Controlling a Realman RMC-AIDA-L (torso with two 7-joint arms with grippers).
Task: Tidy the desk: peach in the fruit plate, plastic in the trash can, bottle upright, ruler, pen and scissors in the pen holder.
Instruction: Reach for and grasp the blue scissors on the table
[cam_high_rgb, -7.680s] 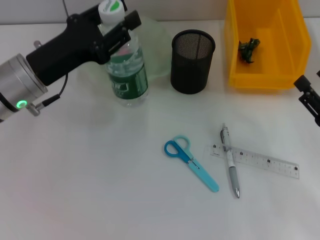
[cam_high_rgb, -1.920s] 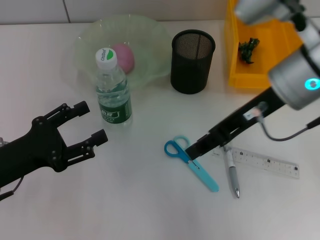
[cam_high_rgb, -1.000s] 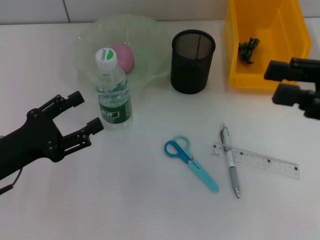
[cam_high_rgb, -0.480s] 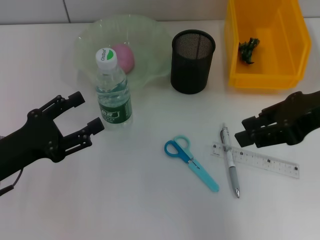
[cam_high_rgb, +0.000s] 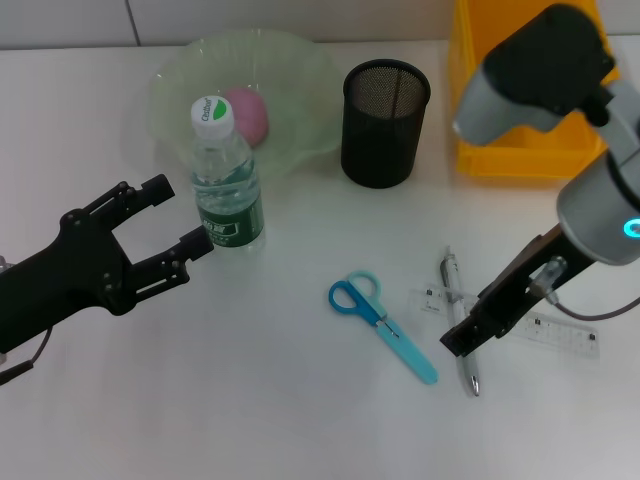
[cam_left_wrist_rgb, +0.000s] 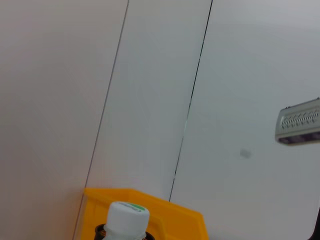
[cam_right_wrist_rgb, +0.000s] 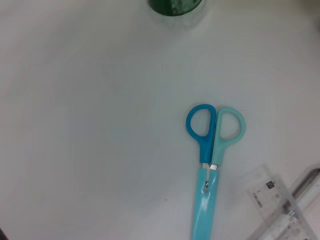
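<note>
At four o'clock, the right gripper (cam_high_rgb: 462, 338) hangs low over the pen (cam_high_rgb: 459, 322) and ruler (cam_high_rgb: 520, 325); whether its fingers are parted, I cannot tell. Best settle squarely astride the scissors' blades. At nine, the left gripper (cam_high_rgb: 172, 226) gapes empty beside the upright bottle (cam_high_rgb: 226, 178). One scissors (cam_high_rgb: 381, 323), one pen holder (cam_high_rgb: 385, 123), one peach (cam_high_rgb: 246, 112).

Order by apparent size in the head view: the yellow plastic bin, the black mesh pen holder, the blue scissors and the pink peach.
1. Yellow plastic bin, though the right arm hides part of it.
2. Black mesh pen holder.
3. Blue scissors: longer than the holder but far thinner, so this ranking is unsure.
4. Pink peach, partly behind the bottle cap.
</note>
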